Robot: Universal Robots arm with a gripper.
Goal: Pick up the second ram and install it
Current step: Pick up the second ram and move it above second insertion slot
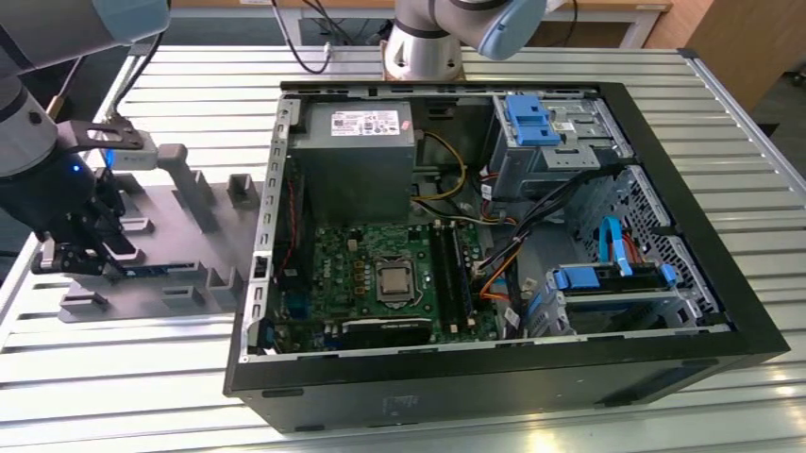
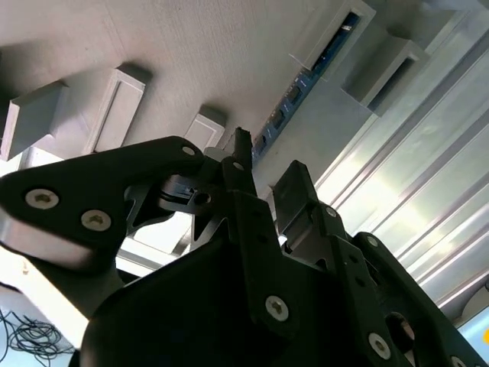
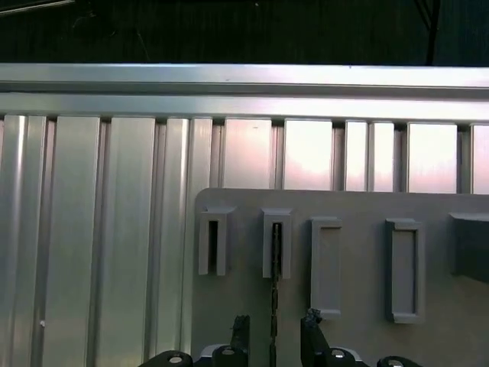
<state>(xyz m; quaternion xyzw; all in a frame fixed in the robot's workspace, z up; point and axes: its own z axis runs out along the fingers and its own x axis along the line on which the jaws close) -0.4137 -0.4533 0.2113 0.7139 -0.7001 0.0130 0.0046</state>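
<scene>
- the gripper (image 3: 273, 342) hangs over a grey holder plate (image 1: 164, 226) that lies near the bench's edge on the exterior view's left.
- its two black fingers (image 3: 241, 332) are apart, one on each side of the second ram (image 3: 273, 283), with a little gap on both sides.
- the second ram stands on its thin edge in a slot of the holder plate. in the second wrist view it is a blue strip (image 2: 294, 93) with small dark chips in a row.
- the gripper's black body covers one end of the ram in the second wrist view, so i cannot tell how deep the fingers reach.
- the other slots (image 3: 403, 267) along the plate look bare.
- the bench (image 1: 126, 377) is made of long silver slats.
- a black computer case (image 1: 504, 377) lies open in the middle of the bench, just beside the plate.
- inside it sit a green motherboard (image 1: 346, 269) with long black slots (image 1: 450, 269), a grey power box (image 1: 359, 160) and light-blue drive brackets (image 1: 529, 118).
- the power box has a white label (image 1: 365, 121); i cannot make out its print.
- the near wall of the case hides the bottom edge of the motherboard.
</scene>
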